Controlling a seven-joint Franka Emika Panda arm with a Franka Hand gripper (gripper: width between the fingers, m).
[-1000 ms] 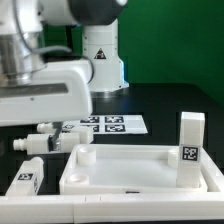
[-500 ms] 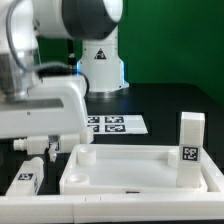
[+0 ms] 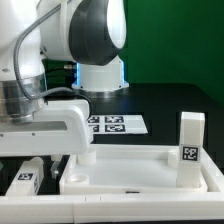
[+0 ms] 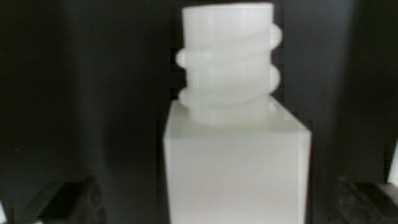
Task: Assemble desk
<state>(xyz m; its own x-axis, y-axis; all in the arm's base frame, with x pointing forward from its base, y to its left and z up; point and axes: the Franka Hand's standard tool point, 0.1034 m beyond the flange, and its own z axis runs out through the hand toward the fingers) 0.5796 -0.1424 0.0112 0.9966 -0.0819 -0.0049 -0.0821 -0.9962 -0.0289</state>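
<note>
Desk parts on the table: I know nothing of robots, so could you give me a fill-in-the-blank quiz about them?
One leg stands ___ at a corner of the tabletop.
That leg is on the exterior view's ___ side.
The marker board carries black and ___ tags.
Missing words: upright, right, white.

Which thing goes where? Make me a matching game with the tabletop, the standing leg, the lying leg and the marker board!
Things:
1. tabletop
2. standing leg
3. lying leg
4. marker board

Places:
A. flat, behind the tabletop
B. on its side, low at the exterior view's left
C. upright, at the exterior view's right
D. in the middle, raised rim facing up

Pairs: 1-D, 2-C, 3-B, 4-A
</note>
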